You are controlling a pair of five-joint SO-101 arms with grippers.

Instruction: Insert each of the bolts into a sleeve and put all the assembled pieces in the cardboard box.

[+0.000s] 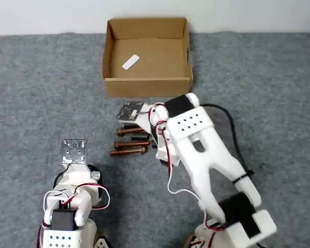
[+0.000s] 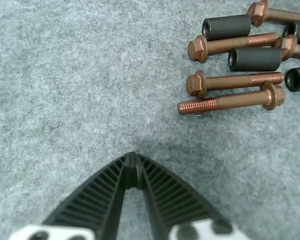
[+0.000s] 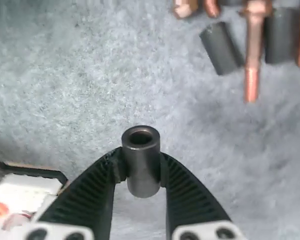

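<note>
The right tool point(image 3: 141, 162) grips one sleeve point(image 3: 141, 165); the left tool point(image 2: 134, 160) is closed, empty. Five bolts point(image 2: 230, 81) and at least three loose sleeves point(image 2: 255, 59) lie mid-frame, below the one box point(image 1: 147, 86).

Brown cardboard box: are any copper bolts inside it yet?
No, the brown cardboard box holds just a small white label, and the copper-coloured bolts lie on the grey carpet in front.
</note>
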